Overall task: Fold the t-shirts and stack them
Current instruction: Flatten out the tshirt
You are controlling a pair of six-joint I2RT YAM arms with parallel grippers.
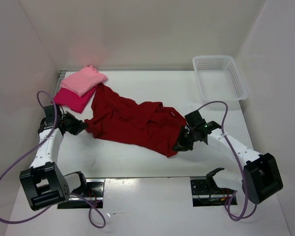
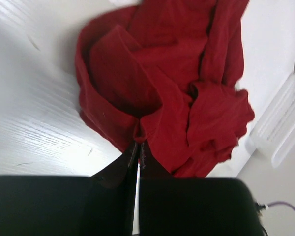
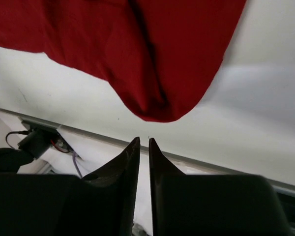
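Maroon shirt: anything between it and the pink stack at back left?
Nothing visible. The maroon shirt lies crumpled mid-table, its far corner right beside the magenta shirt, which lies under the light pink shirt. The basket sits far right, off that path. The left gripper pinches the shirt's left edge.

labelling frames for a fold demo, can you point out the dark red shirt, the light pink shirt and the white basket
dark red shirt [image 1: 132, 123], top view, middle of the crumpled cloth
light pink shirt [image 1: 83, 81], top view, centre of its top face
white basket [image 1: 214, 58], top view, far rim
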